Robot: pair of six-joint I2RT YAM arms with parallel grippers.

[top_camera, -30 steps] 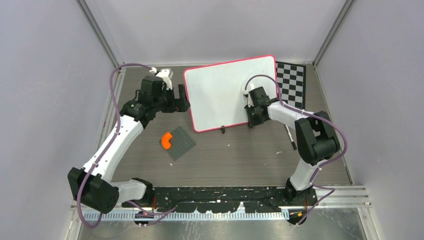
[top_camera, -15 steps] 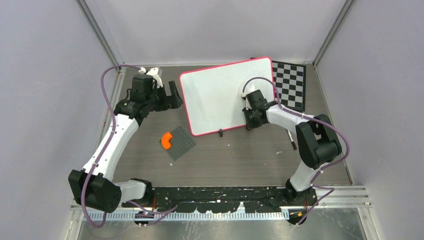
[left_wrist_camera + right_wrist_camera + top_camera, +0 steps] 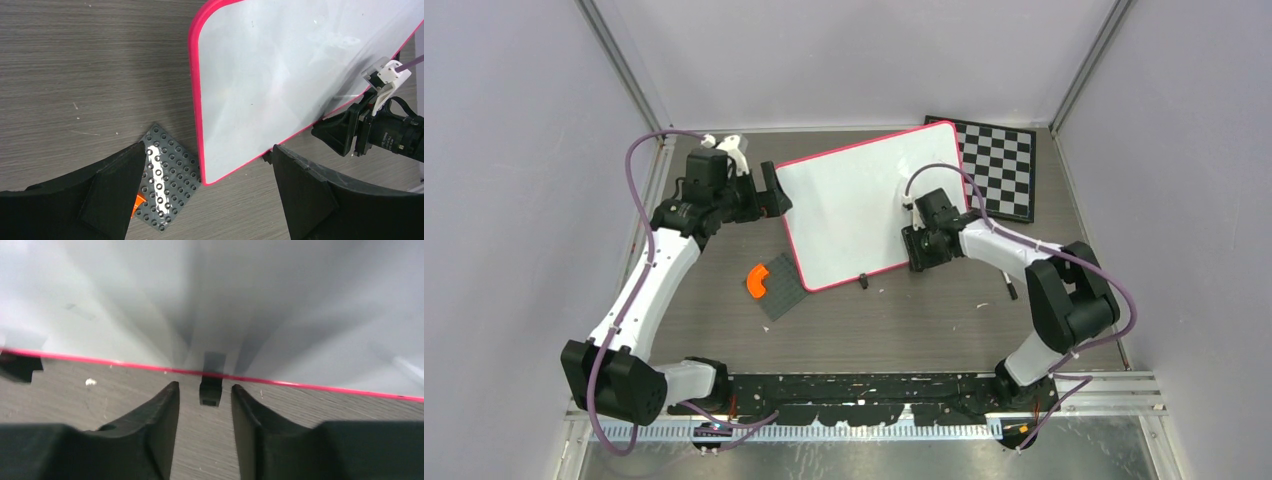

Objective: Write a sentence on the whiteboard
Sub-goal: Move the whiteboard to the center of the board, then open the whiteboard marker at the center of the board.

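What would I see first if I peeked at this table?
The big blank whiteboard with its pink-red rim, askew in the middle of the table. Then the checkered chessboard in the far right corner, and an orange piece on the grey studded plate by the whiteboard's near left corner.

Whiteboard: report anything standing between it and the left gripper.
Nothing visible does. The left gripper, jaws open, faces the edge of the red-rimmed white rectangular whiteboard; the dark grey studded plate lies beside the board's corner, out of the path.
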